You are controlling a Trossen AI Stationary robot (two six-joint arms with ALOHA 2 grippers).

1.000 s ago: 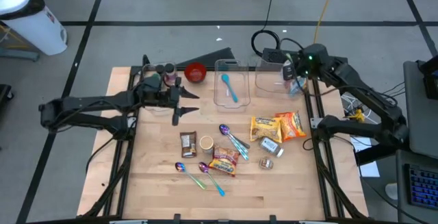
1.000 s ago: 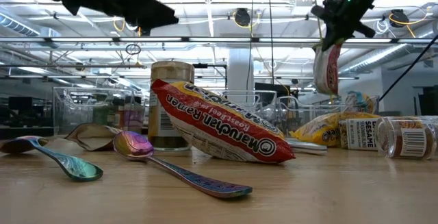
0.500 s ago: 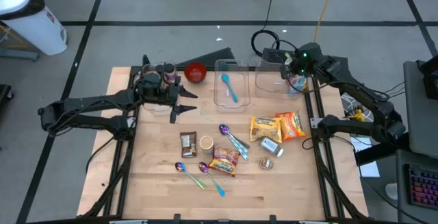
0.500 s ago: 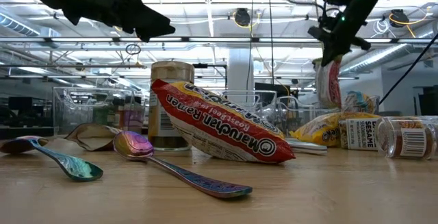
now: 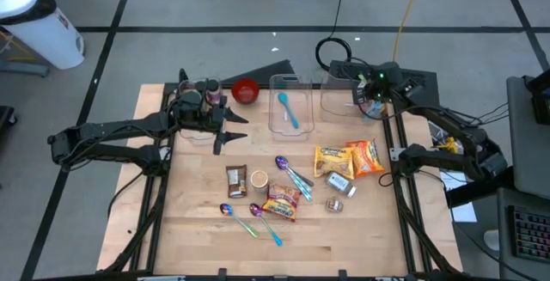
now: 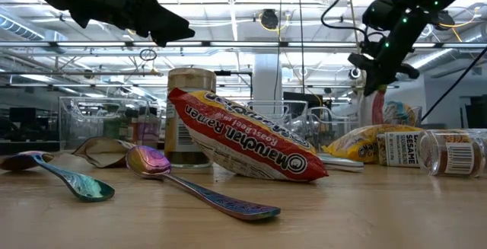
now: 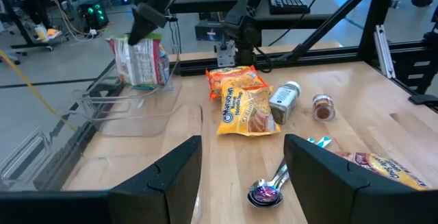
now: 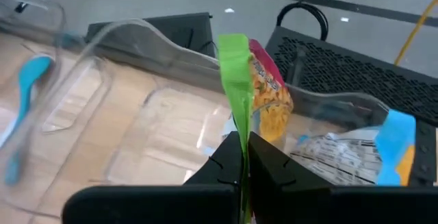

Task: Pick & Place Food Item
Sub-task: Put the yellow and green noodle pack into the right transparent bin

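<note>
Right pincer point(image 8: 243, 157) clamped tight on the green top edge of a snack packet point(image 8: 263, 97), fingers pinched flat against the seal. Packet hangs down inside the clear bin point(image 5: 344, 100) at the desk's far right corner; high view puts the right pincer point(image 5: 371, 92) over that bin's right end. Low view shows the packet point(image 6: 378, 106) upright under the dark fingers, its lower end among other bagged items behind the bin wall. A blue-edged packet point(image 8: 383, 148) already lies in the same bin, just beside the held one.

Left pincer point(image 5: 222, 131) hovers above the desk's far left part, jaws partly spread, nothing between them. Left wrist view confirms the two dark fingers point(image 7: 171, 172) apart with spoons on the wood visible between.

Second clear bin point(image 5: 290, 105) sits left of the first, holding a blue spoon point(image 5: 288, 109). Red bowl point(image 5: 246, 90) left of that, near the far edge.

Middle of the desk point(image 5: 198, 229): two orange noodle packets point(image 5: 348, 159) side by side, a small spice jar point(image 5: 337, 183) and a second jar point(image 5: 334, 204) near them. Maruchan ramen packet point(image 5: 282, 202) lies flat nearer the front; iridescent spoons point(image 5: 292, 174) around it, one touching its far side. Brown packet point(image 5: 235, 180) and a round tin point(image 5: 259, 180) left of the ramen.
</note>
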